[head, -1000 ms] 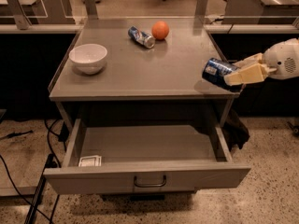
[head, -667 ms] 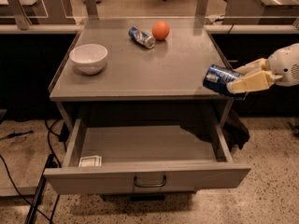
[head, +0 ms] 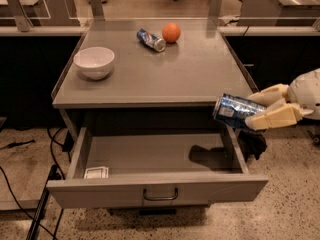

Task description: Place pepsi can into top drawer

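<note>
The only camera view looks down at a grey table [head: 170, 79] with its top drawer [head: 100, 195] pulled open below. The arm comes in from the right edge of the picture. Its white rounded wrist [head: 306, 93] is level with the table's front edge, and the forearm points left, roughly level. The gripper [head: 256, 111] sits just off the table's front right corner, its cream fingers [head: 274, 118] clamped above and below the pepsi can [head: 233, 110].

The can lies on its side with its silver end facing left and slightly up. It hangs over the right side wall of the open drawer, a little higher than the tabletop, touching nothing but the fingers. A dark shadow [head: 210, 156] lies on the drawer floor below it.

A small white packet [head: 96, 172] rests in the drawer's front left corner. On the tabletop stand a white bowl [head: 94, 62] at the left and, at the back, an orange [head: 171, 32] just beside a slim blue-white can [head: 151, 39] lying on its side.
</note>
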Controlling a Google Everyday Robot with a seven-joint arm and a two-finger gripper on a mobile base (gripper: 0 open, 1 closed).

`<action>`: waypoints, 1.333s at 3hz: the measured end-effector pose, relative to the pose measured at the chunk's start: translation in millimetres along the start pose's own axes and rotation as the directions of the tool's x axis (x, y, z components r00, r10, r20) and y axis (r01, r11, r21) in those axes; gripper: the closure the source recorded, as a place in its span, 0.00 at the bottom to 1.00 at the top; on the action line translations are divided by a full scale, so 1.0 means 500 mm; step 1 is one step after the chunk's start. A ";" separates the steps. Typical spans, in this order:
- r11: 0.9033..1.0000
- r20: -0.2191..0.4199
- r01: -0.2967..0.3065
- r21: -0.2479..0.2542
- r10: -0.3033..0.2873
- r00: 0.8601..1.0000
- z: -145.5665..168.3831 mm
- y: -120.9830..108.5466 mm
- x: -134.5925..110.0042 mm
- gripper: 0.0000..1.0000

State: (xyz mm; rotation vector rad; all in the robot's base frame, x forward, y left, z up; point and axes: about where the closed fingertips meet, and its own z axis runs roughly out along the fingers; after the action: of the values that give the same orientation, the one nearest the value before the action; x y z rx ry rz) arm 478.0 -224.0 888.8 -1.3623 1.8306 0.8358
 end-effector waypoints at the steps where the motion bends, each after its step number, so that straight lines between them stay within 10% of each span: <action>1: 0.993 -0.019 0.120 -0.022 -0.121 0.993 0.042 0.018 0.032 1.00; 2: 0.962 -0.088 0.273 -0.020 -0.274 0.958 0.096 0.027 0.060 1.00; 4: 0.955 -0.092 0.296 -0.027 -0.297 0.950 0.106 0.027 0.065 1.00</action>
State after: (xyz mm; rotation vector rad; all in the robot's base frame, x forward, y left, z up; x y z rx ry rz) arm 466.5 -194.1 833.9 -1.6601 1.6352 0.6353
